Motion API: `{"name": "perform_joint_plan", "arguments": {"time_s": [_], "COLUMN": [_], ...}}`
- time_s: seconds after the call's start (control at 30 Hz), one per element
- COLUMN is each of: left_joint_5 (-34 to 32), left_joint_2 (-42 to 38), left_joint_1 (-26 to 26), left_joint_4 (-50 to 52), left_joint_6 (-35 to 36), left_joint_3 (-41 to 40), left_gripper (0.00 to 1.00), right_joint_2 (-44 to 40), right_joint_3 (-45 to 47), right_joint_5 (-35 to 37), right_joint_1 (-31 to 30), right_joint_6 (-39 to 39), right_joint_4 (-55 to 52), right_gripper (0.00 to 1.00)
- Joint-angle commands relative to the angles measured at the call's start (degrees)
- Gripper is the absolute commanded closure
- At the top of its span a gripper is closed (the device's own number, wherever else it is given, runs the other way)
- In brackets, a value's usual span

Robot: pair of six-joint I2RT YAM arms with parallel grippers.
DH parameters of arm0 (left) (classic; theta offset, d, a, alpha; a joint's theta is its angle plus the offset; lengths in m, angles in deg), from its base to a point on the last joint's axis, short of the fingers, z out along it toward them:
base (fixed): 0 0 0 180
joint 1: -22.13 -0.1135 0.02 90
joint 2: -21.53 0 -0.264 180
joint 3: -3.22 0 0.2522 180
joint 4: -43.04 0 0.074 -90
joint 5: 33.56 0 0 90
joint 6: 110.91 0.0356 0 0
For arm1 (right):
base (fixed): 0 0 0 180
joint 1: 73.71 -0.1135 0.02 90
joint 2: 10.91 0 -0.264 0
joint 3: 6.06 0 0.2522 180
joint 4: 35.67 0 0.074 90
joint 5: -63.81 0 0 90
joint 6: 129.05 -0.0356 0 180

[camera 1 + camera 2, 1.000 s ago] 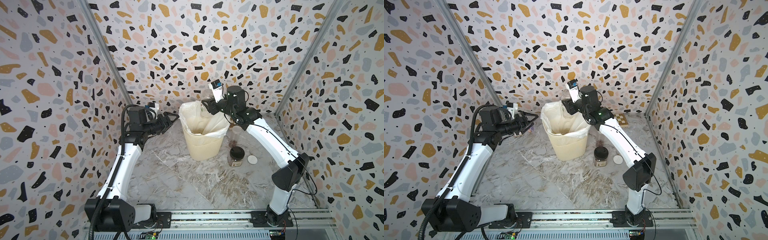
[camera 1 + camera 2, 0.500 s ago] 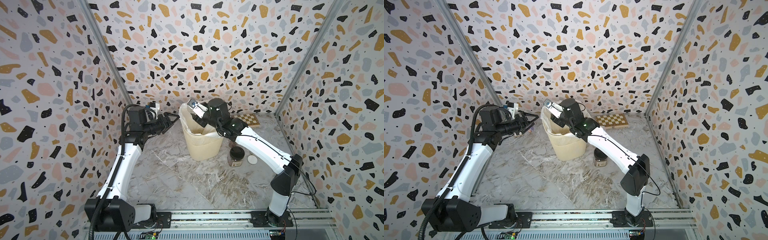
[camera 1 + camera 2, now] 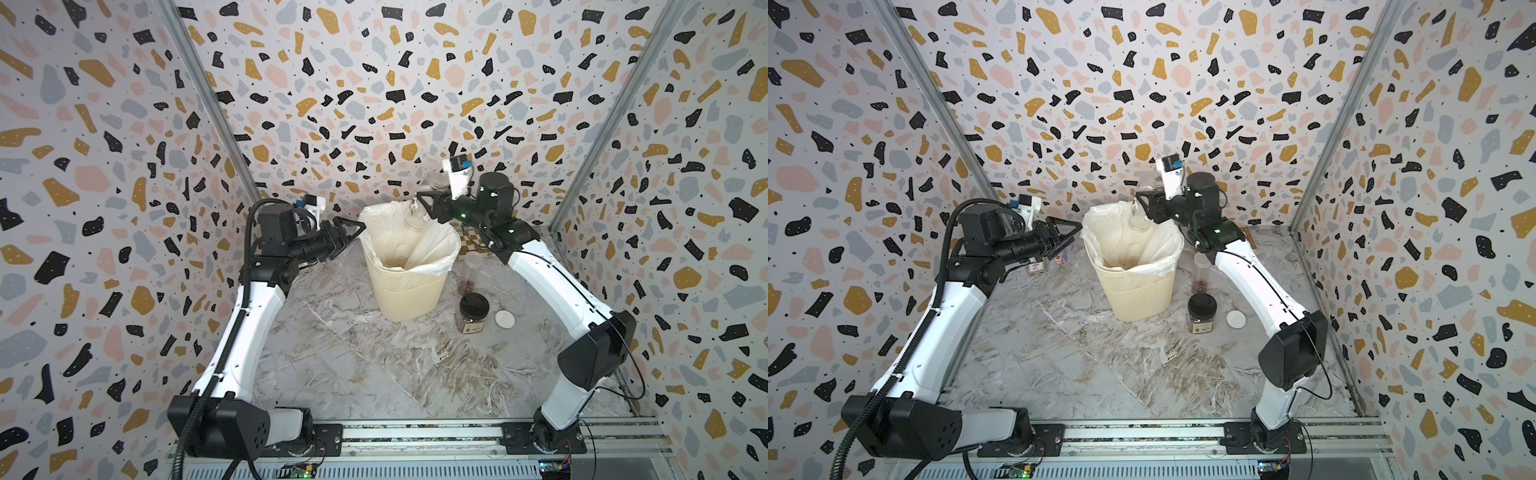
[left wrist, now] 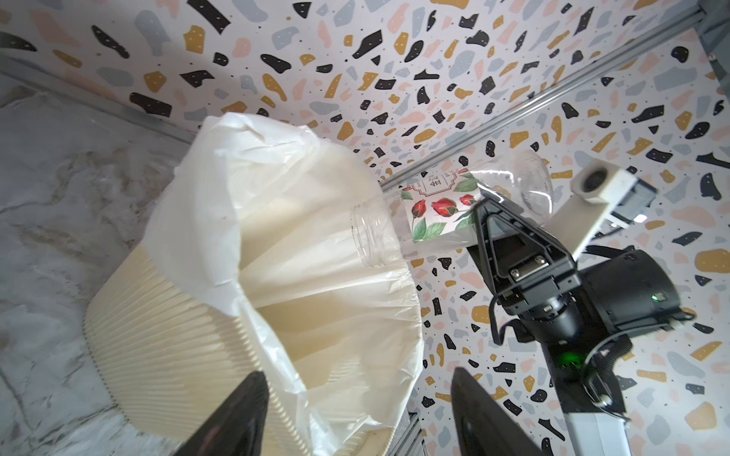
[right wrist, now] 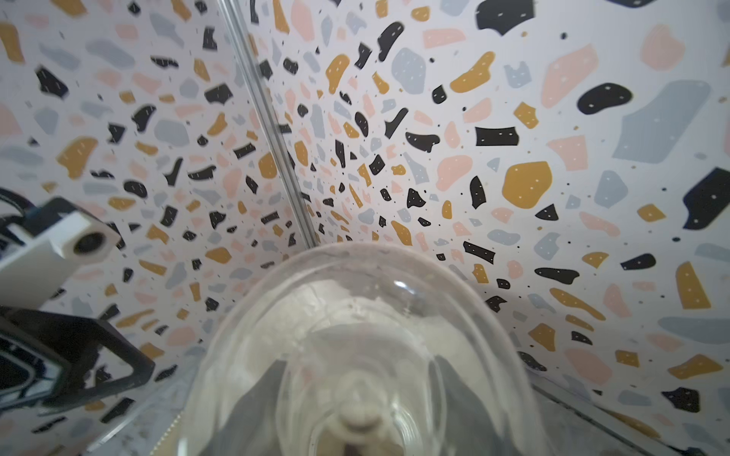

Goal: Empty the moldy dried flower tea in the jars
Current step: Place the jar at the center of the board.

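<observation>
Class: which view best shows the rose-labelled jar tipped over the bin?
Left wrist view: the clear rose-labelled plastic jar shows side-on, label and open mouth. Both top views show it small, in the right end effector; right wrist view, only its blurred base.

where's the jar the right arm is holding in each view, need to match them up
top view: jar just right of centre, tilted mouth-down over the bin
top view: jar near centre, above the bin's far rim
left wrist: jar mid-frame, rose label showing, mouth over the bin
right wrist: jar fills the foreground, seen through its clear base
landmark: the cream ribbed bin, in both top views and the left wrist view
</observation>
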Motion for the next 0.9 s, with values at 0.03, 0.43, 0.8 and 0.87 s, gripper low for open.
{"name": "perform_joint_plan", "arguments": {"time_s": [0.03,0.43,0.8,0.87], "left_joint_5": [1.12,1.49,0.98,1.0], "left_joint_2": [1.56,6.0,8.27,8.37], "left_joint_1": [3.68,13.21,14.78,14.92], "left_joint_4": [-2.77,-25.54,-33.78,-35.81], "left_joint_6": [-1.48,-14.81,-19.87,-20.85], "left_joint_3": [3.35,1.19,0.05,-0.56], "left_gripper": [0.3,0.36,0.53,0.56], "right_joint_2": [-4.37,-6.09,-7.49,-7.16], "right_joint_3": [5.19,14.91,17.85,17.84], "right_joint_5": [-9.92,-17.29,-18.51,-19.01], "right_joint_1": [3.91,6.34,5.88,5.9], "right_joint_6": [-22.51,-44.82,-49.53,-50.73], "right_joint_4": [15.14,33.13,37.44,38.52], "right_gripper": [0.46,0.47,0.48,0.48]}}
